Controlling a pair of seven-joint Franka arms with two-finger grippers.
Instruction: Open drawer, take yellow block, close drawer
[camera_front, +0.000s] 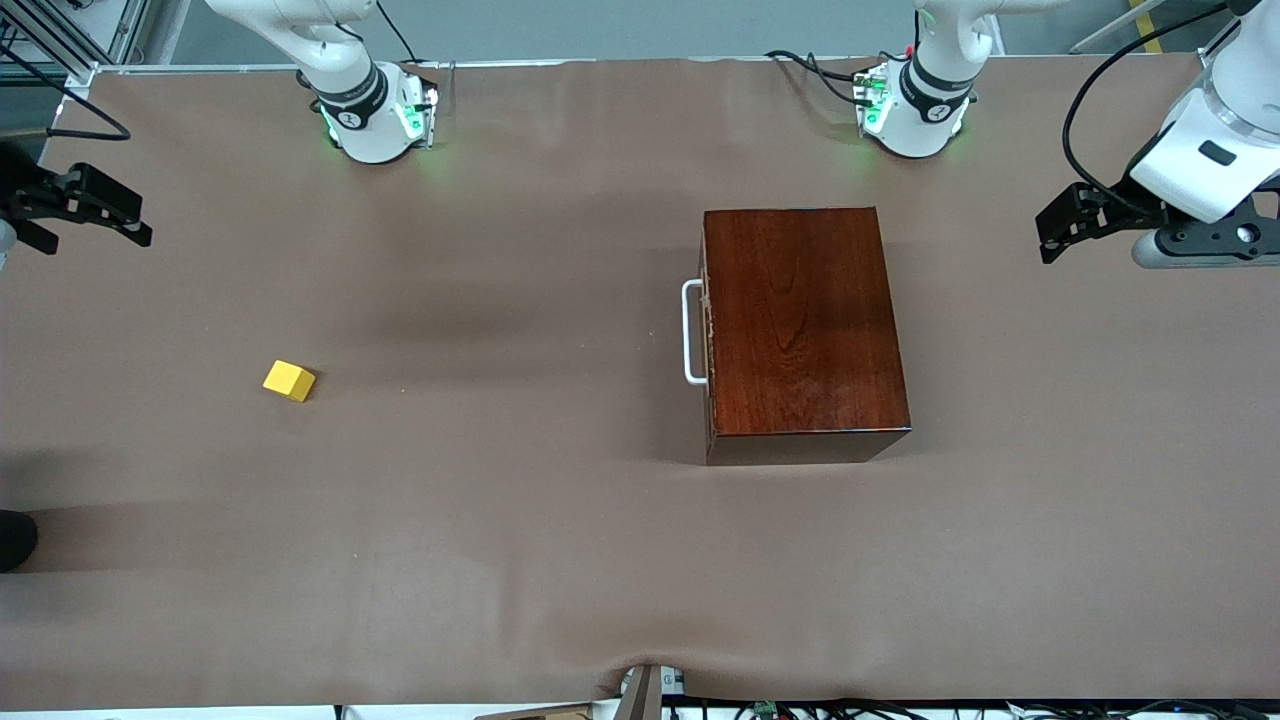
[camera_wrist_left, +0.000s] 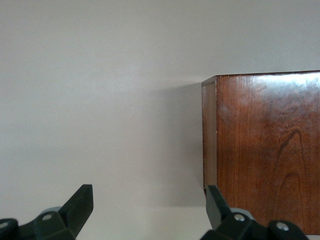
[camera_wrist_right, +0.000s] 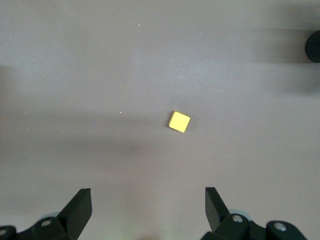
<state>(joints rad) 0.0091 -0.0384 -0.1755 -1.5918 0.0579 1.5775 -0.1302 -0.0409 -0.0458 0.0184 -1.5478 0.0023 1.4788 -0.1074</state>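
The dark reddish-brown wooden box (camera_front: 805, 320) stands toward the left arm's end of the table. Its drawer is pushed fully in, and the white handle (camera_front: 690, 332) faces the right arm's end. The yellow block (camera_front: 289, 381) lies by itself on the brown table cover, toward the right arm's end. My right gripper (camera_front: 140, 222) hangs open and empty above that end of the table; its wrist view looks down on the block (camera_wrist_right: 179, 121), well clear of the fingers (camera_wrist_right: 80, 207). My left gripper (camera_front: 1042, 238) is open and empty over the table beside the box (camera_wrist_left: 265, 150).
Both arm bases (camera_front: 375, 115) (camera_front: 915, 110) stand along the table edge farthest from the front camera. A dark round object (camera_front: 15, 540) shows at the right arm's end of the table. Cables and a bracket (camera_front: 645, 692) sit at the near edge.
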